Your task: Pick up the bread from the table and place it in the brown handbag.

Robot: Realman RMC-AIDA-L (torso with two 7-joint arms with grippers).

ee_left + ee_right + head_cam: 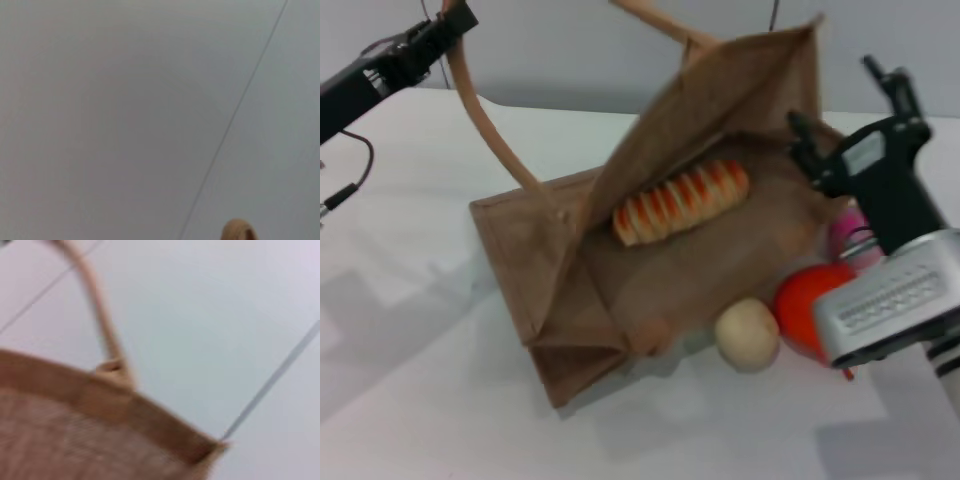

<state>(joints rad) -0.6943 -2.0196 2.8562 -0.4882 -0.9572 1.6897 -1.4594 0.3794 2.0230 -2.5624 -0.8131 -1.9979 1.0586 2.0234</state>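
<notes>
The bread (680,203), a ribbed orange-and-cream loaf, lies inside the brown handbag (650,290), which lies on its side on the white table (420,380) with its mouth held open. My left gripper (448,25) is high at the far left, shut on one long handle (485,120) and lifting the bag's upper side. A bit of that handle shows in the left wrist view (239,231). My right gripper (845,105) is open and empty, beside the bag's right edge and above the bread's level. The right wrist view shows the bag's rim (125,405) and a handle (100,315).
A round beige bun (747,335), a red round fruit (810,305) and a pink object (848,235) sit on the table at the bag's right, under my right arm. A grey wall stands behind the table.
</notes>
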